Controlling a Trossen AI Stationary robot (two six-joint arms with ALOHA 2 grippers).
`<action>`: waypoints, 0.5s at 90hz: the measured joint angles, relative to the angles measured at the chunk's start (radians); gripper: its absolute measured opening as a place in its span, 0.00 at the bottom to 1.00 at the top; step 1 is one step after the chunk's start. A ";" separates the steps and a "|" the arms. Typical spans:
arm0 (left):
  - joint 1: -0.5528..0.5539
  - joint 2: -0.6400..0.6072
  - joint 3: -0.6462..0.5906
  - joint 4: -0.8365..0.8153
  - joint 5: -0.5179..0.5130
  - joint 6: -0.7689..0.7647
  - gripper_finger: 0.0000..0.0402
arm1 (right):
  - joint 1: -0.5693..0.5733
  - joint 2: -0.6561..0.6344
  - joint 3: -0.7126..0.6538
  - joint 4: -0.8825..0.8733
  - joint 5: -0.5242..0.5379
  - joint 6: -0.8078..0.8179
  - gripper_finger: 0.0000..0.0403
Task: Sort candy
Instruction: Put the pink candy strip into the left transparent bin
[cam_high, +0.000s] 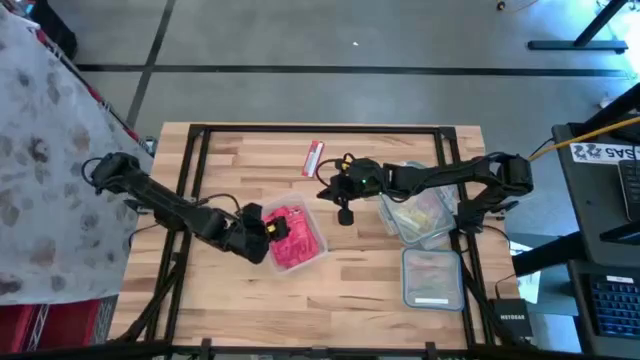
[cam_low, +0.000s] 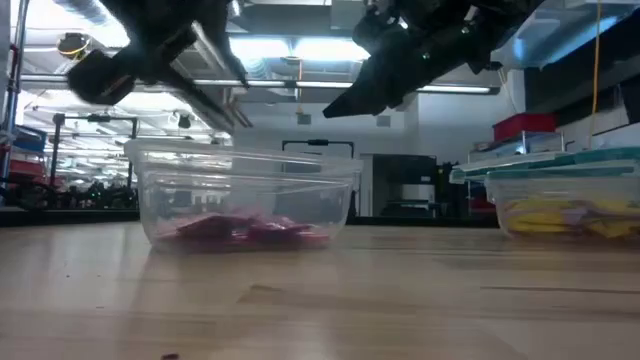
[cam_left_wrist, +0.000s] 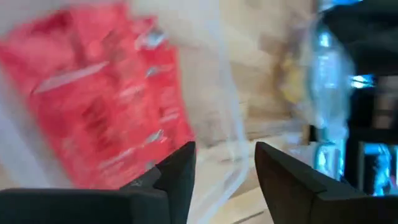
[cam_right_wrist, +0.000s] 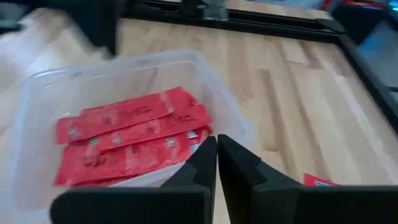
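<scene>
Left gripper (cam_high: 272, 231): found at the near edge of the clear tub of red candy (cam_high: 296, 240), fingers (cam_left_wrist: 180, 171) parted, nothing between them. The red candy (cam_left_wrist: 99, 99) lay to the left of the fingertips, inside the tub wall.

Tub of red candy: seated on the wooden table (cam_high: 360, 290), between the two grippers.

Loose red candy (cam_high: 313, 158): lay flat on the table, beyond the right gripper and apart from every tub.

Right gripper (cam_high: 345, 212): held above bare table just beside the red tub, fingers pressed together, nothing seen held.

Tub of yellow candy (cam_high: 418, 215): sat behind the right gripper, under its arm.

Lidded tub (cam_high: 432, 278): contents could not be told.

Handling note, judged: the loose red piece was best approached from above, fingers opened first, closed across its narrow side, then carried to the red tub.
</scene>
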 joint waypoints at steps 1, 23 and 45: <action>0.003 -0.008 0.000 -0.001 -0.005 0.020 0.37 | 0.000 0.000 0.000 -0.003 -0.013 -0.006 0.00; 0.088 -0.225 0.001 -0.093 -0.070 0.393 0.38 | -0.018 0.028 0.089 -0.101 0.008 -0.018 0.00; 0.128 -0.300 0.001 -0.250 -0.100 0.578 0.38 | -0.128 0.262 0.302 -0.255 0.031 -0.032 0.00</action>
